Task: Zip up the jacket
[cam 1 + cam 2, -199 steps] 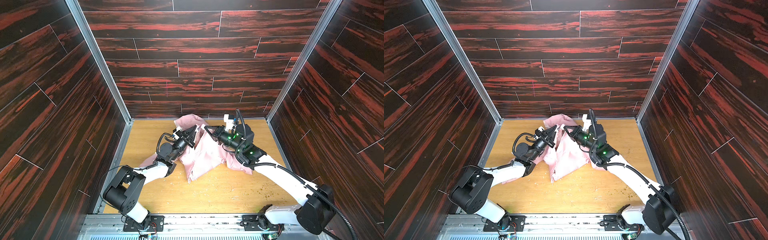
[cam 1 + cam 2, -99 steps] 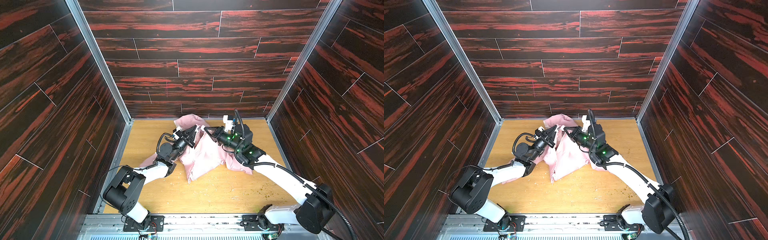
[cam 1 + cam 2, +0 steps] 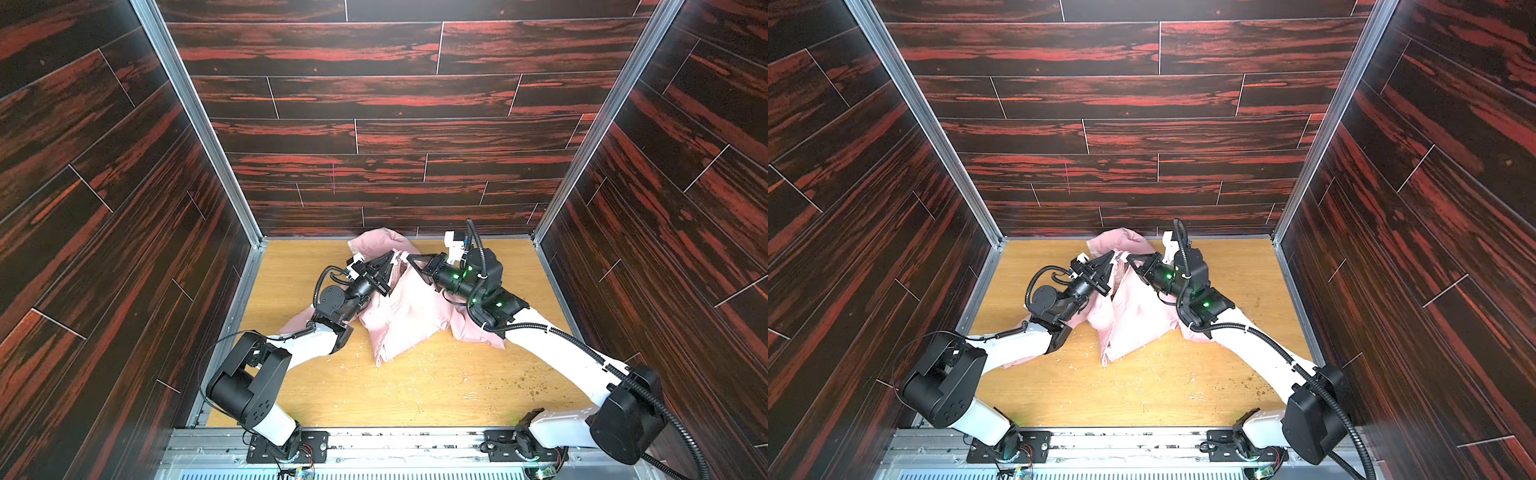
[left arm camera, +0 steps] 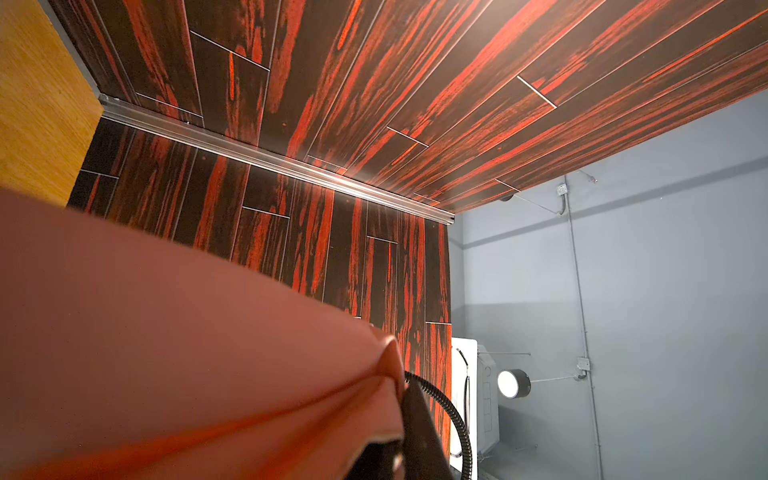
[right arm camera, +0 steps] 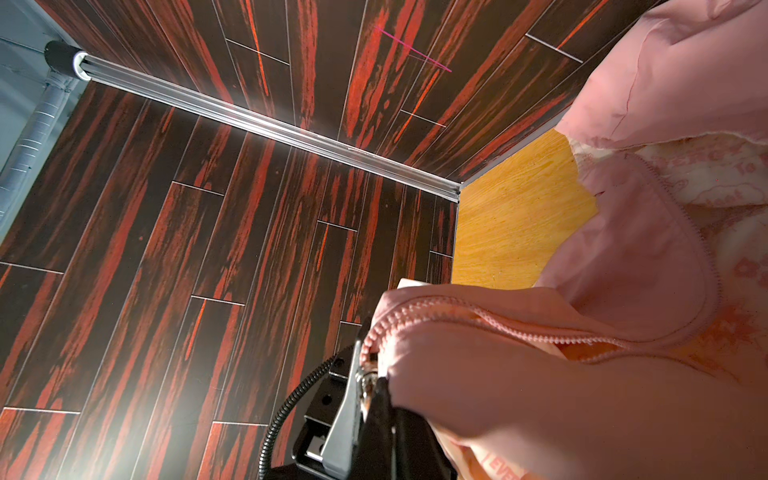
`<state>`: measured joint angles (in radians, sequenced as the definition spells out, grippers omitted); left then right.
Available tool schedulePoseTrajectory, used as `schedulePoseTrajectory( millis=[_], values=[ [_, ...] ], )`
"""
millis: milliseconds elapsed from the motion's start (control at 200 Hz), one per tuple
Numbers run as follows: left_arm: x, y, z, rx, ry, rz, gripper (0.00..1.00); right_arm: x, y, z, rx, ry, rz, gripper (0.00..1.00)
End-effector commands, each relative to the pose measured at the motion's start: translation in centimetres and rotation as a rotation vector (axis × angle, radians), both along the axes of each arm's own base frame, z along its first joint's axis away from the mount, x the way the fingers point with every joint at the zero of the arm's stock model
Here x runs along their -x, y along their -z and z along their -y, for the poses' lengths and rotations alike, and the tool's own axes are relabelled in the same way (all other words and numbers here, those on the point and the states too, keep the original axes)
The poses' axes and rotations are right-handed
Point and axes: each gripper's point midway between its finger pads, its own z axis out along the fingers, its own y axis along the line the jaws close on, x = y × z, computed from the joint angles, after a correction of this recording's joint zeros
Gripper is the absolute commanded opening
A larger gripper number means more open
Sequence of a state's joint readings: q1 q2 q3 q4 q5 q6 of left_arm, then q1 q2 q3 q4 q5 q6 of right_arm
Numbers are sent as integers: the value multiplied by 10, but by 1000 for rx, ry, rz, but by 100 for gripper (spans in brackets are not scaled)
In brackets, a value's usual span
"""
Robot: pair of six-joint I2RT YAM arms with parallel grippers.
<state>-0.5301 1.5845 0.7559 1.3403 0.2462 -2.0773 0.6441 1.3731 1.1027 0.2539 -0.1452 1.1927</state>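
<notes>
Only a small shift: the wrist (image 3: 478,270) behind the right hand (image 3: 409,257) has swung slightly toward the left hand (image 3: 392,253) and the middle of the desk (image 3: 415,395). Any movement of the jacket (image 3: 407,307) is too slight to tell.

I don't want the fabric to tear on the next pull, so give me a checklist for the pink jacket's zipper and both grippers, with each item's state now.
1. Check left gripper is shut on the light-pink thin-fabric hooded jacket: ok.
2. Check right gripper is shut on the zipper edge: ok.
3. Zipper closed at the collar: not ok; the tooth rows stand apart.
4. Slider inside the right gripper's pinch: cannot tell.
5. Hem resting on the wooden tabletop: ok.
</notes>
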Motion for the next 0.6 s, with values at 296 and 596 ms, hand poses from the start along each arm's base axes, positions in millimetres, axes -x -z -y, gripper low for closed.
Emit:
schedulePoseTrajectory(
  millis=[296,596],
  values=[
    [10,-29,-2,101,50,37,0,-4,-18,0,-28,17,39,0],
    [9,-28,-2,100,47,33,0,-2,-20,0,-28,14,42,0]
  ],
)
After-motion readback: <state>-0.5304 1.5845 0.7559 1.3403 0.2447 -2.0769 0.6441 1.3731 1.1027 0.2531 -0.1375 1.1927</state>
